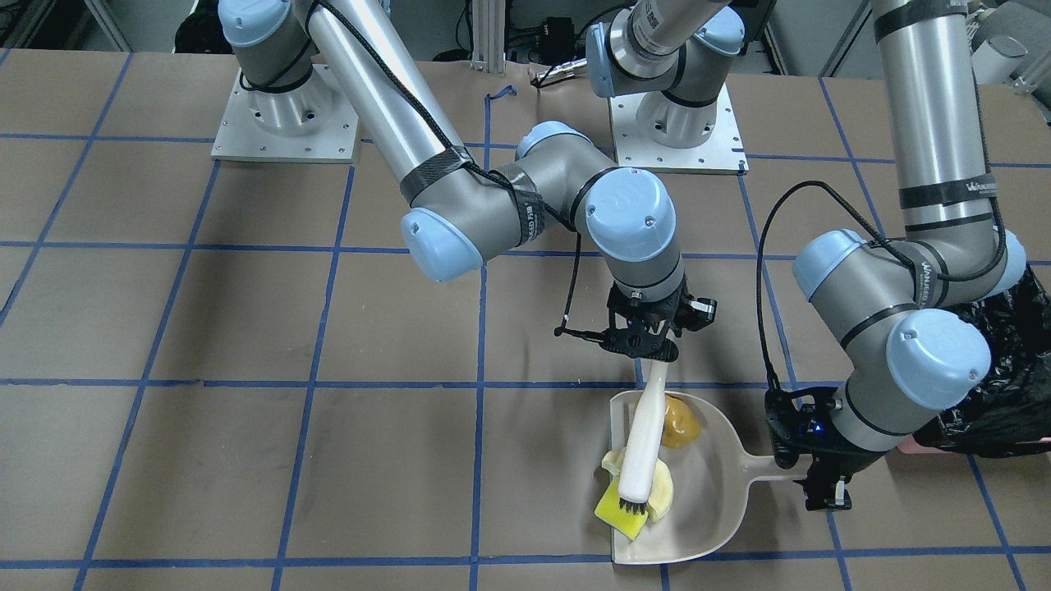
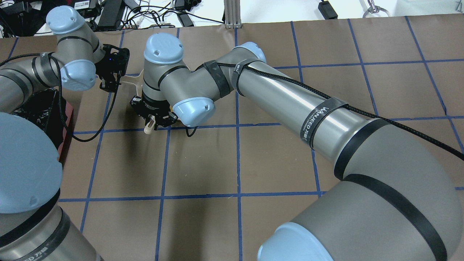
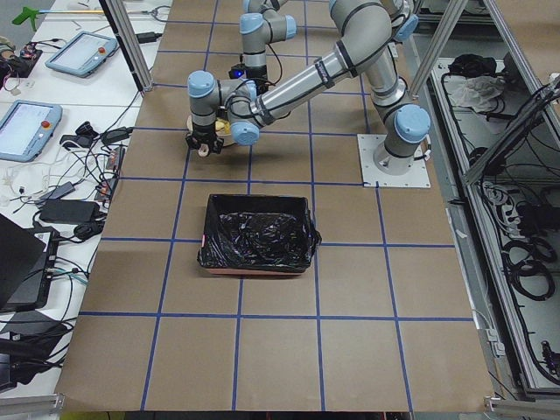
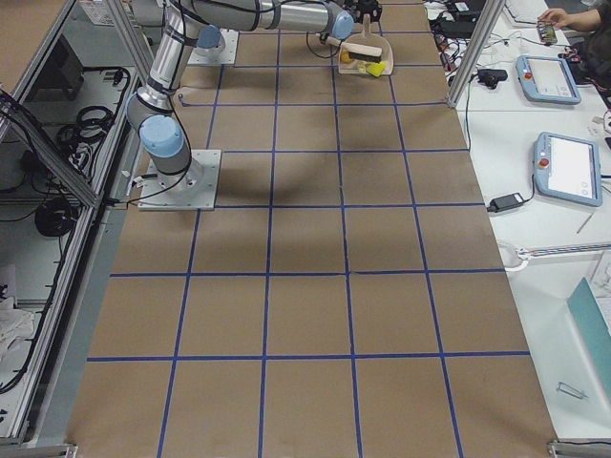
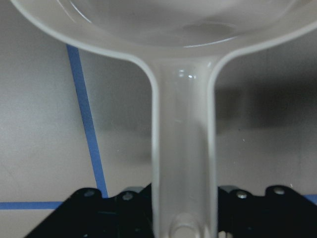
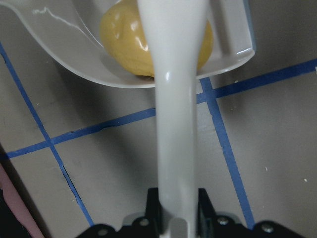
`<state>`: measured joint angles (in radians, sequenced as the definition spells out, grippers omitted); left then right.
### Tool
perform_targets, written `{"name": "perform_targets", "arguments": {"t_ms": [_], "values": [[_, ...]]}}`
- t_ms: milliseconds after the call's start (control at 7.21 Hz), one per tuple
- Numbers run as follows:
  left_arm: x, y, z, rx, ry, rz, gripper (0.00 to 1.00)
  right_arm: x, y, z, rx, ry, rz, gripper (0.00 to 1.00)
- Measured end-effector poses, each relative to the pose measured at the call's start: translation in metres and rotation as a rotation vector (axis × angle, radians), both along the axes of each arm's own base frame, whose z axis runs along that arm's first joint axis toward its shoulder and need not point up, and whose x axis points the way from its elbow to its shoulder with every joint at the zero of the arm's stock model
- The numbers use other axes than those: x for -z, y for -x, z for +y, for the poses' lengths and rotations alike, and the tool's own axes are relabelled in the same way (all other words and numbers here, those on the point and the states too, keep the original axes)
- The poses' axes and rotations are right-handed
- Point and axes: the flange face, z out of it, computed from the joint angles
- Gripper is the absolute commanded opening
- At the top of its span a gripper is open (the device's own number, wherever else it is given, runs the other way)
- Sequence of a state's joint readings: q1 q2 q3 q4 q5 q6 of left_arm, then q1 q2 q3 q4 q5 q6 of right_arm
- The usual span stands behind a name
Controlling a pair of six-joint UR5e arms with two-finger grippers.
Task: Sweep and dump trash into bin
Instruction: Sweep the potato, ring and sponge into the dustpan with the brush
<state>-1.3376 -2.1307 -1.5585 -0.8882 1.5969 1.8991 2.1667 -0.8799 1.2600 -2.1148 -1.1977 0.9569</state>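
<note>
My left gripper (image 1: pixel 810 480) is shut on the handle (image 5: pixel 183 148) of the beige dustpan (image 1: pixel 706 501), which is held above the table. My right gripper (image 1: pixel 650 349) is shut on a white brush (image 1: pixel 643 447) whose bristles rest at the pan's open lip. The brown potato (image 1: pixel 681 420) lies inside the pan and also shows in the right wrist view (image 6: pixel 121 39). The cream crescent slice (image 1: pixel 662 494) lies at the lip under the brush head. The yellow wedge (image 1: pixel 617 515) straddles the lip. The pink bin with its black bag (image 3: pixel 258 236) stands beside the left arm.
The bin's black bag (image 1: pixel 1014 386) shows at the right edge of the front view, close behind the left arm's elbow. The brown table (image 1: pixel 246 460) carries a blue tape grid. The two arm base plates (image 1: pixel 283 123) are bolted at the robot's side.
</note>
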Motion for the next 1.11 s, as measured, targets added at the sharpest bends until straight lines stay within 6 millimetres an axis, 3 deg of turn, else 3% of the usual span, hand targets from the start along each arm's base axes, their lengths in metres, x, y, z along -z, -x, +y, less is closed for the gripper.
{"name": "perform_targets", "arguments": {"t_ms": [1110], "values": [[0.0, 0.0, 0.0, 0.0, 0.0, 0.0, 0.0, -0.004, 0.029, -0.001, -0.052, 0.021, 0.188, 0.0]]}}
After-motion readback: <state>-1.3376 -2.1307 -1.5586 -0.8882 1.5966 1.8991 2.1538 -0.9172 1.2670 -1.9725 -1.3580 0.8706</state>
